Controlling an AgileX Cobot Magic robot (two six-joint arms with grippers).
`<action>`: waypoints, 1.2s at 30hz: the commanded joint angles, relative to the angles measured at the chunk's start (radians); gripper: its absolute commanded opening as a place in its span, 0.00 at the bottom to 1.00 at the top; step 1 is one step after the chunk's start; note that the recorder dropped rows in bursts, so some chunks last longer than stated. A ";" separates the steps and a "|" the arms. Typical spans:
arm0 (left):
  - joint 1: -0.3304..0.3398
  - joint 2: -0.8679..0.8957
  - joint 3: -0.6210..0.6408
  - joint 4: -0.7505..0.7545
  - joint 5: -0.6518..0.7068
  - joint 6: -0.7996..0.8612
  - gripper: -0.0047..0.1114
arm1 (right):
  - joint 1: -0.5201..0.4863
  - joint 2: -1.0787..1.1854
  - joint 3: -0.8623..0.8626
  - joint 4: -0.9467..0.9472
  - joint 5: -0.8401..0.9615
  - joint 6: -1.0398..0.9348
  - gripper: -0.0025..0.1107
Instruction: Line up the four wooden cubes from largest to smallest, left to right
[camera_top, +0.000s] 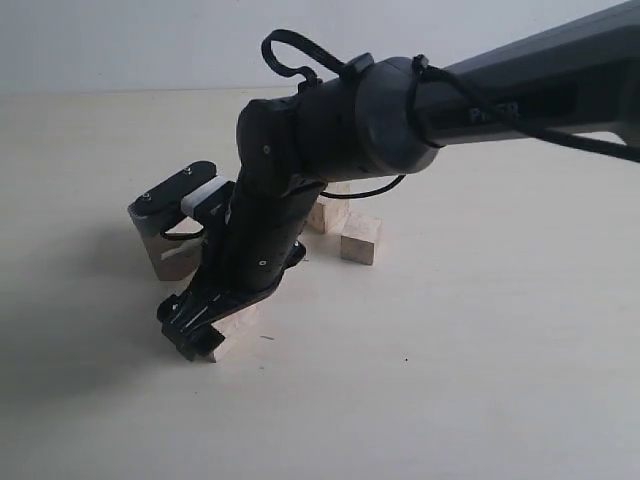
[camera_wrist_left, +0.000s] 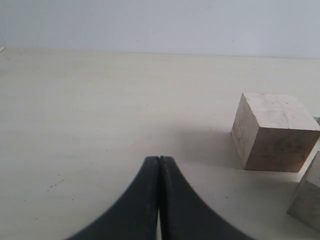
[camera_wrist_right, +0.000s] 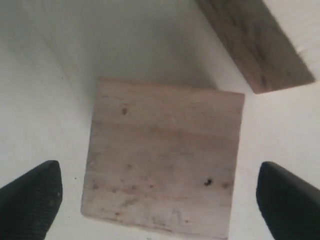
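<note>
In the exterior view my right arm reaches across to the left, and its gripper (camera_top: 195, 335) hangs low over a wooden cube (camera_top: 238, 322) near the front. The right wrist view shows that cube (camera_wrist_right: 162, 155) between the spread fingers (camera_wrist_right: 32, 195), which stand apart from its sides; the right gripper (camera_wrist_right: 157, 167) is open. The largest cube (camera_top: 148, 235) sits behind it, partly hidden by the wrist; its edge (camera_wrist_right: 255, 45) shows nearby. Two smaller cubes (camera_top: 360, 238) (camera_top: 330, 213) stand mid-table. My left gripper (camera_wrist_left: 159, 159) is shut on nothing, with a cube (camera_wrist_left: 272, 131) off to one side.
Pale tabletop (camera_top: 480, 350) stretches bare to the right and front. My right arm's dark forearm (camera_top: 520, 90) spans the upper right of the exterior view. A second cube's corner (camera_wrist_left: 307, 197) shows at the edge of the left wrist view.
</note>
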 joint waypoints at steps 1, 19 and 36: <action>-0.005 -0.005 0.004 0.004 -0.012 0.001 0.04 | 0.001 -0.006 -0.003 -0.043 0.002 0.001 0.67; -0.005 -0.005 0.004 0.004 -0.012 0.001 0.04 | -0.282 -0.120 -0.003 0.008 0.184 -1.091 0.02; -0.005 -0.005 0.004 0.004 -0.012 0.001 0.04 | -0.325 0.042 -0.003 0.380 -0.017 -1.310 0.02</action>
